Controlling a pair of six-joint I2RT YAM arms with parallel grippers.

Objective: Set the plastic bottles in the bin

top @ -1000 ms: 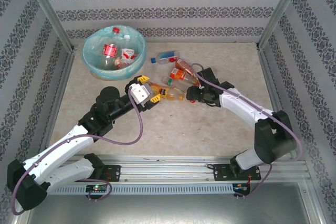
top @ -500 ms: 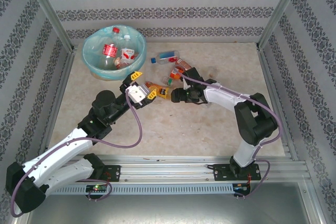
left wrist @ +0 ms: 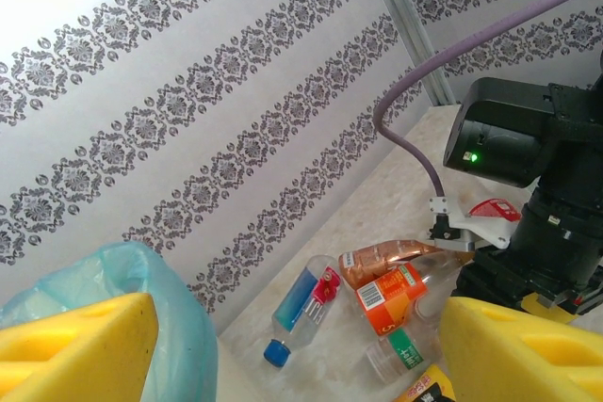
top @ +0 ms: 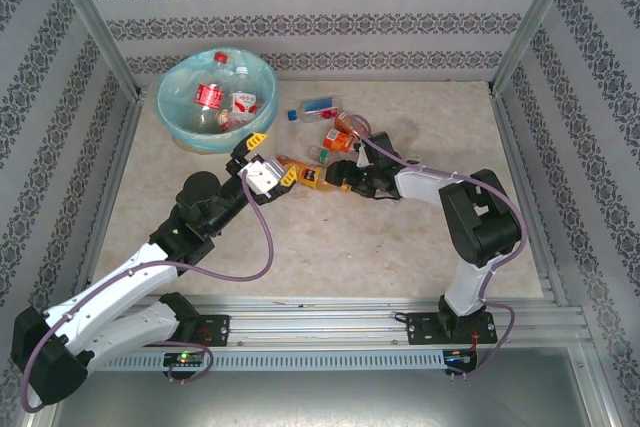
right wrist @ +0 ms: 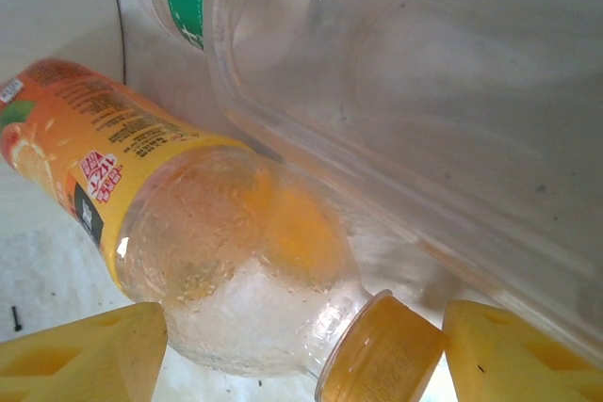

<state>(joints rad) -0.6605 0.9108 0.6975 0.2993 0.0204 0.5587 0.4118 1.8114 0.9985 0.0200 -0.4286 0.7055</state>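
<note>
The bin (top: 168, 107), cream with a turquoise liner (left wrist: 174, 327), stands at the back left and holds several bottles (top: 210, 96). On the table lie a blue-label bottle (top: 320, 107) (left wrist: 306, 306), an orange-label bottle (top: 340, 140) (left wrist: 388, 295), a copper bottle (left wrist: 396, 255) and a clear green-label bottle (left wrist: 407, 350) (right wrist: 396, 82). An orange juice bottle (top: 305, 176) (right wrist: 226, 261) lies between the two grippers. My right gripper (top: 336, 180) (right wrist: 301, 350) is open around its neck and orange cap (right wrist: 382, 357). My left gripper (top: 273, 159) (left wrist: 297, 336) is open just left of that bottle.
Patterned walls and metal frame posts (top: 100, 37) enclose the table. The right arm's black wrist (left wrist: 542, 185) and purple cable (left wrist: 415, 129) stand close to the right of the bottle cluster. Bare tabletop (top: 330, 247) lies in front of the grippers.
My right gripper has swept left to the juice bottle's cap end, and the bottle has stayed in place. My left gripper has drawn back toward the bin.
</note>
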